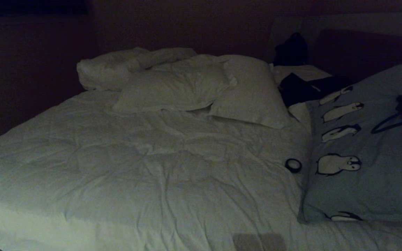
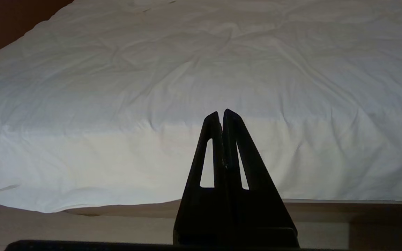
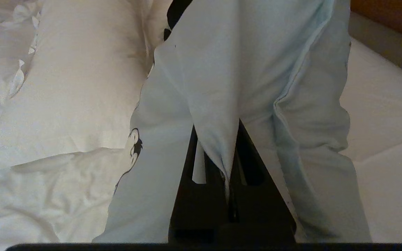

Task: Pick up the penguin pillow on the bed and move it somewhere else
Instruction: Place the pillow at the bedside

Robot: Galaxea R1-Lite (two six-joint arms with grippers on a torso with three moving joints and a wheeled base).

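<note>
A: Where's everything on the bed point(image 1: 117, 167)?
B: White pillows point(image 1: 187, 87) lie at the head; the penguin pillow point(image 1: 372, 157) stands tilted at its right side, a small dark ring point(image 1: 293, 165) just beside it.
A: And the tools?
B: Right tool point(image 3: 230, 174) pinches a fold of the penguin pillow. Left tool point(image 2: 222, 115) is closed, empty, near the bed's edge.

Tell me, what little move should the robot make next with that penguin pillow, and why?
Probably carry it sideways toward the open stretch of the bed. The right gripper is shut on a pinched fold of the penguin pillow, which stands tilted up at the right side, so it looks ready to move. The left gripper hangs shut by the bed's edge.
</note>
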